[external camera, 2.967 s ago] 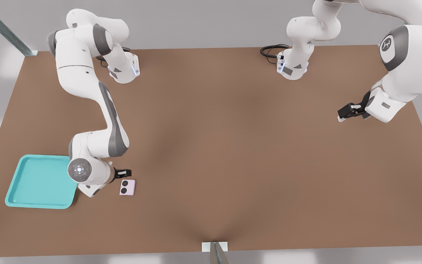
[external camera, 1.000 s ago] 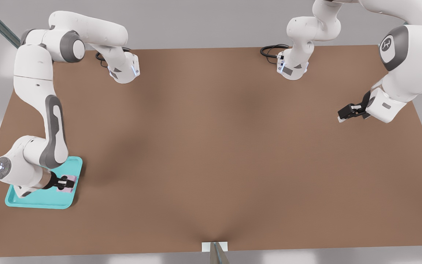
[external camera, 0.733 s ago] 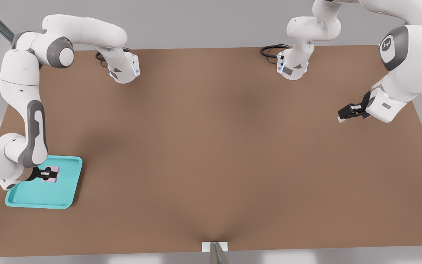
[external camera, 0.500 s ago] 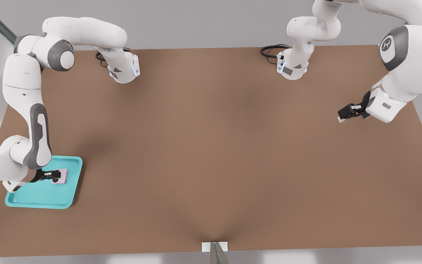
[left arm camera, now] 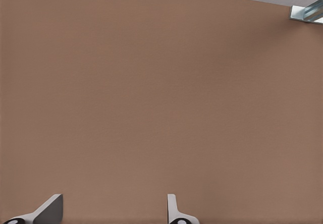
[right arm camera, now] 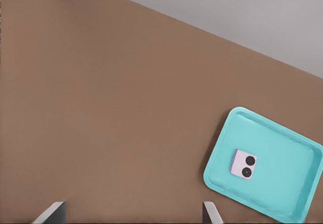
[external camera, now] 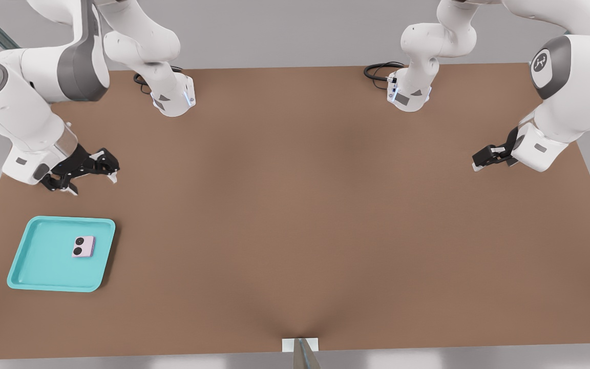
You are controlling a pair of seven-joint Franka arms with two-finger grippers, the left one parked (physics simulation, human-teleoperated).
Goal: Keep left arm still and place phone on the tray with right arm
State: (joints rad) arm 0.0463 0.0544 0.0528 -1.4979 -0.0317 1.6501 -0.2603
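The pale pink-lilac phone [external camera: 83, 247] lies flat inside the turquoise tray [external camera: 39, 266], lenses up, nothing touching it. Both also show in the right wrist view: the phone [right arm camera: 244, 164] on the tray [right arm camera: 282, 183]. My gripper [external camera: 93, 181] hangs open and empty well above the table, behind the tray at the front view's left. Its two fingertips [right arm camera: 54, 213] stand wide apart in the right wrist view.
The brown table [external camera: 295, 205] stretches across the front view. Two arm bases [external camera: 172, 97] stand along the back edge, with a black cable [external camera: 379, 69] beside the other one. A metal bracket [external camera: 300, 348] sits at the front edge.
My gripper let go of the phone on the tray, opened, and rose up and back away from the tray. The phone stays where it was set.
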